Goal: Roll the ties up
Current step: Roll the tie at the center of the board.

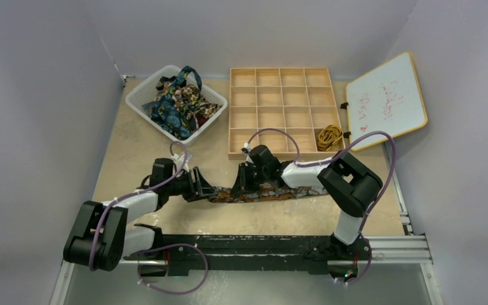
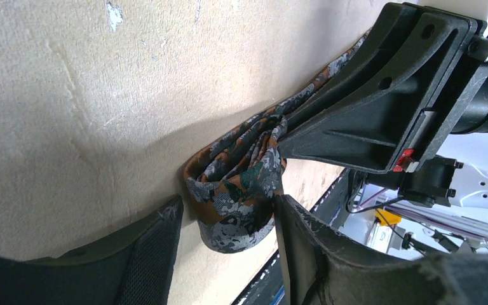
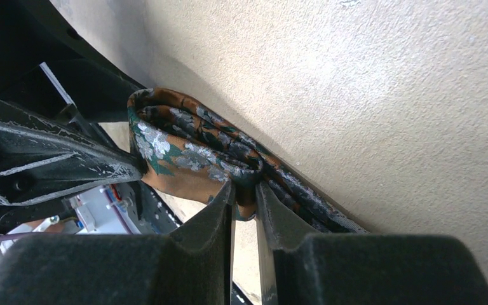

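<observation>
A dark brown tie with orange-grey blotches (image 1: pixel 279 192) lies flat across the middle of the table. Its left end is folded over into a loose loop (image 2: pixel 235 213). My left gripper (image 1: pixel 203 187) stands open around that loop (image 2: pixel 229 202); the fabric touches one finger (image 2: pixel 305 248) and stays clear of the other finger (image 2: pixel 155 251). My right gripper (image 1: pixel 244 181) comes in from the right and is shut on a pinch of the folded tie (image 3: pixel 244 186) just behind the loop. More ties (image 1: pixel 178 101) are piled in a white basket, and a gold one (image 1: pixel 329 135) lies in the wooden tray.
The white basket (image 1: pixel 141 101) stands at the back left. A wooden compartment tray (image 1: pixel 279 108) is at the back centre, with a whiteboard (image 1: pixel 387 100) leaning at the back right. A black rail (image 1: pixel 260 244) runs along the near edge.
</observation>
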Controlling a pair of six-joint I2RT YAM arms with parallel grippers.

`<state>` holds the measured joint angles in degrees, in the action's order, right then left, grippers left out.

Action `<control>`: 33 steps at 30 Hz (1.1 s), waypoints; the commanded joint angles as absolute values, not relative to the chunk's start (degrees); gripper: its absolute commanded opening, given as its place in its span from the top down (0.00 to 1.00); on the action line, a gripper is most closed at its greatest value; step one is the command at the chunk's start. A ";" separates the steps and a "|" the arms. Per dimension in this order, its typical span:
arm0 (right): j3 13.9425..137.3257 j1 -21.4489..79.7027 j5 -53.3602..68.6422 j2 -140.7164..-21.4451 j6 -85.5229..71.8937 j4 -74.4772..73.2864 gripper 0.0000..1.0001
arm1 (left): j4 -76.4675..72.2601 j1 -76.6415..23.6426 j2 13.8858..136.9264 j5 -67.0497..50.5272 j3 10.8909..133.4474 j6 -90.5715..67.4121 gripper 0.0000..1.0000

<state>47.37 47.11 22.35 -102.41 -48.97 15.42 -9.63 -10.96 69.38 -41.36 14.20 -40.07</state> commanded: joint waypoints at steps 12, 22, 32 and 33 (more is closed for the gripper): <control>46.14 46.79 23.20 -103.71 -49.11 15.83 0.85 | -17.17 -11.16 72.97 -42.40 10.67 -51.92 0.49; 46.31 46.79 23.57 -103.95 -49.06 17.01 0.85 | -16.45 -11.24 74.03 -41.42 11.44 -52.23 0.60; 47.90 46.85 24.12 -103.45 -47.68 16.36 0.81 | -15.12 -11.25 71.62 -39.94 12.64 -50.22 0.77; 48.10 46.85 24.25 -103.06 -47.49 15.98 0.80 | -14.51 -11.25 71.10 -39.67 12.73 -49.86 0.78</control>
<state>46.92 46.85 23.77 -102.80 -49.30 17.50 -15.29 -11.03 73.14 -41.30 11.53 -51.77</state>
